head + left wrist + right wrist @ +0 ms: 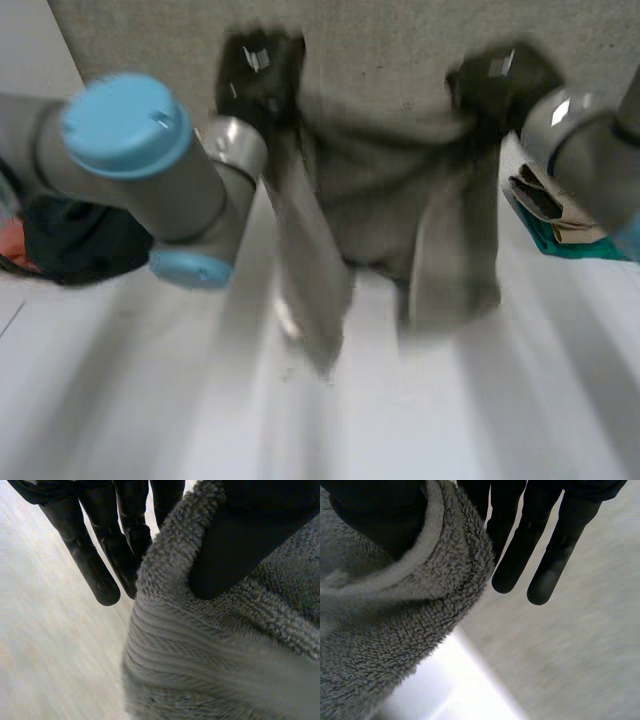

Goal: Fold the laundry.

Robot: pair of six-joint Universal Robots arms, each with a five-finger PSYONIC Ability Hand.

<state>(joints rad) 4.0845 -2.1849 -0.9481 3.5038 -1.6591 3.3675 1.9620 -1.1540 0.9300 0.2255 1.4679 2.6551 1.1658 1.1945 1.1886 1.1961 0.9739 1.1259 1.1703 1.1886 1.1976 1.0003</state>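
Note:
A grey terry towel (385, 195) hangs bunched between my two hands above the white table (200, 420), with its lower folds trailing down toward the tabletop. My left hand (260, 70) holds its upper edge on one side. In the left wrist view the thumb (235, 545) presses the towel (210, 670) while the other fingers (100, 565) stay straight beside it. My right hand (498, 82) grips the upper edge on the other side. There the thumb (380, 520) pinches the towel's hem (385, 630), and the straight fingers (520, 555) reach past the cloth.
A dark cloth with something orange (70, 245) lies at the table's left edge under my left arm. Teal and beige folded pieces (555, 215) sit at the right, by my right arm. A grey speckled surface (400, 35) spans the back.

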